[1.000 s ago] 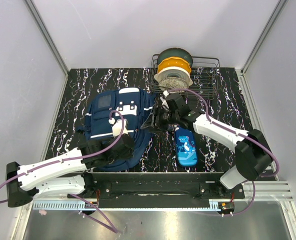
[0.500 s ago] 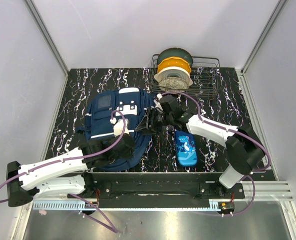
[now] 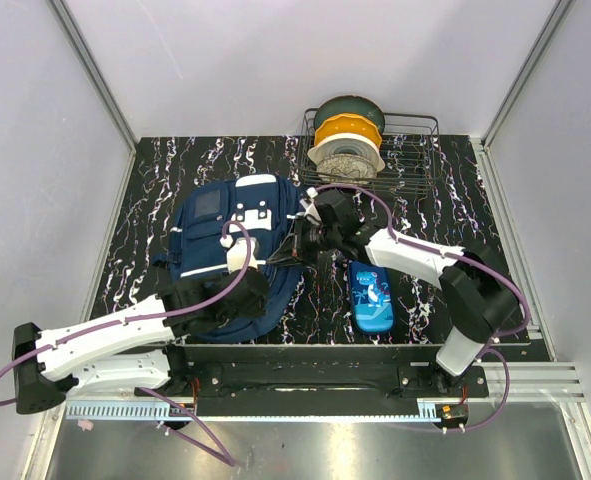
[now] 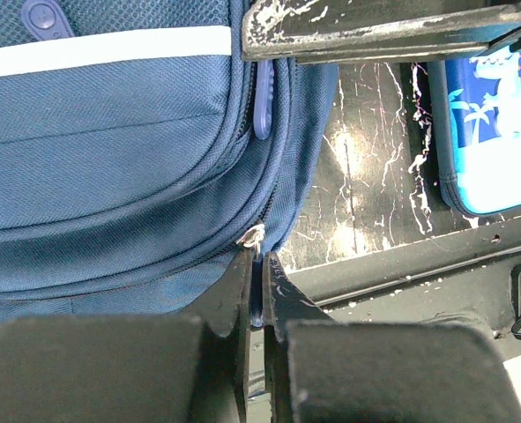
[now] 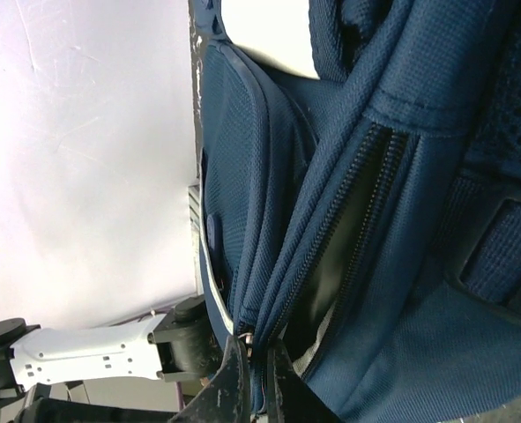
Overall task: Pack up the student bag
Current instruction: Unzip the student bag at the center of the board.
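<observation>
- Black marbled tabletop (image 3: 435, 220) boxed in by white walls, with a wire rack (image 3: 420, 150) of dishes at the upper right of the overhead view.
- Student bag (image 3: 210, 245) lies flat, left of centre. A blue pencil case (image 3: 372, 295) sits near its right side.
- Left claw (image 4: 258, 260) is squeezed tight on a blue zip pull (image 4: 256, 304) at the bag's lower edge.
- Right claw (image 5: 257, 348) is pinched closed too, on the bag's zipper seam.

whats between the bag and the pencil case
Between the bag and the pencil case there is only a bare strip of marbled table; the left wrist view shows it best.
</observation>
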{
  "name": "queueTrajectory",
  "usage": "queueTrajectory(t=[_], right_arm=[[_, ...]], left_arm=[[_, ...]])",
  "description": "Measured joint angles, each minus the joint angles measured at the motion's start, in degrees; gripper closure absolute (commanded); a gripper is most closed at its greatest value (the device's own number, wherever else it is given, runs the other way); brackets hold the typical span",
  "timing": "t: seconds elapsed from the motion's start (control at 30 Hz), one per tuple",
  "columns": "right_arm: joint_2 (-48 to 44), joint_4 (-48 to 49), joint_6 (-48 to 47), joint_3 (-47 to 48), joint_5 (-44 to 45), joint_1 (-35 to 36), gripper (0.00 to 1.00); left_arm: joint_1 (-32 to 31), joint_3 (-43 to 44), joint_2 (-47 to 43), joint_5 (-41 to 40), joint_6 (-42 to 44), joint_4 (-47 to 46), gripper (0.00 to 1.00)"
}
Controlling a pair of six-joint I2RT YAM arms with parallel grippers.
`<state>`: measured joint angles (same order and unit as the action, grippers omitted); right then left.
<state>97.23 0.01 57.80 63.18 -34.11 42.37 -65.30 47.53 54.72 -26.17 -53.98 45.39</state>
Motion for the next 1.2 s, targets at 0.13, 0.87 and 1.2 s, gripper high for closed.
queueTrajectory(t=[0.13,0.87,1.2], right_arm=[[-1.2,-2.9,-1.6,0.0,1.9,-0.9,1.00],[-2.8,-9.2,-4.9,3.4,-7.6,-13.7,1.00],[-2.7,-10.7,-6.8,5.1,-9.2,-15.1,1.00]], left_arm=[[0.0,0.0,-0.8,-0.6,-0.8,0.2,1.00],[1.0,-3.5,-15.7,-9.1,-16.4,18.2,0.99],[10.5,-1.1,-6.4,-8.3,-7.1,17.8,1.00]])
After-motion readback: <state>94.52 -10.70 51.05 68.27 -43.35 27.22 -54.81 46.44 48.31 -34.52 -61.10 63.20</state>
